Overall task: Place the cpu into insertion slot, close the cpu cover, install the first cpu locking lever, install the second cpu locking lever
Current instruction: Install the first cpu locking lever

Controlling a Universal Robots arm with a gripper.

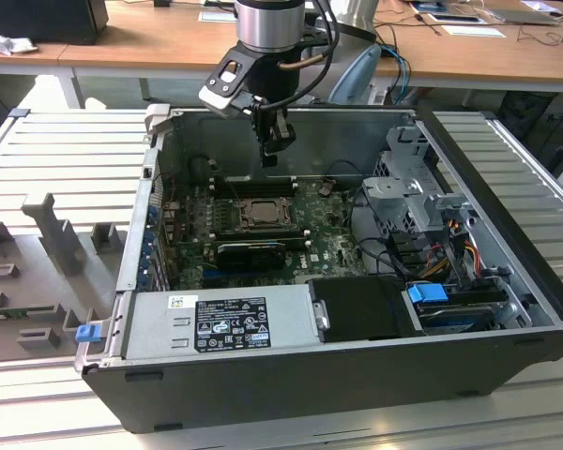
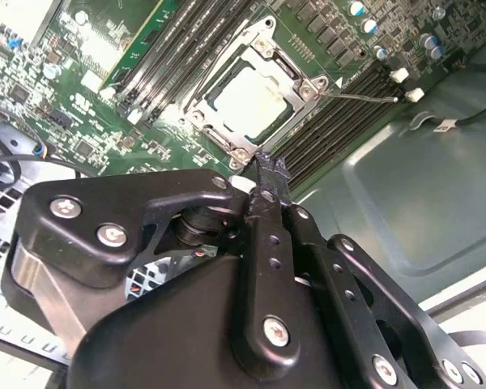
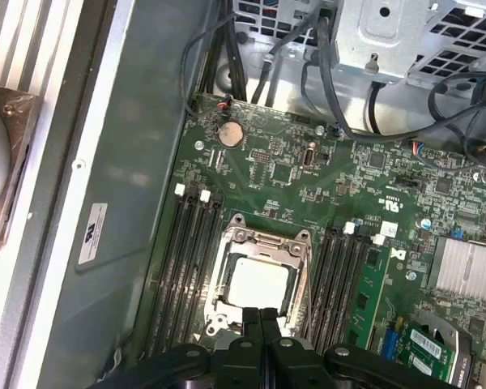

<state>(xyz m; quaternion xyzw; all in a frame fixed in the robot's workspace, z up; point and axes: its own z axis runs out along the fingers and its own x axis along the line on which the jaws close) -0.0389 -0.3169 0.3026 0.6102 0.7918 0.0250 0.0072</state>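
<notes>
The cpu (image 3: 259,284) (image 2: 255,93) lies flat in the socket on the green motherboard, pale and square. The silvery cpu cover (image 3: 263,237) (image 2: 227,66) lies down around it, framing the chip. A thin lever wire (image 2: 360,96) sticks out from one corner of the socket along the memory slots. My gripper (image 1: 269,159) (image 3: 259,318) (image 2: 267,166) hangs above the socket (image 1: 261,215), toward the case's back wall. Its fingers are shut together with nothing between them, clear of the board.
The open computer case (image 1: 488,234) lies on a slatted table. Memory slots (image 3: 190,267) flank the socket. A black card (image 1: 249,251) and the power supply (image 1: 220,323) sit nearer the front. A metal drive cage (image 1: 418,187) with cables stands at the exterior view's right.
</notes>
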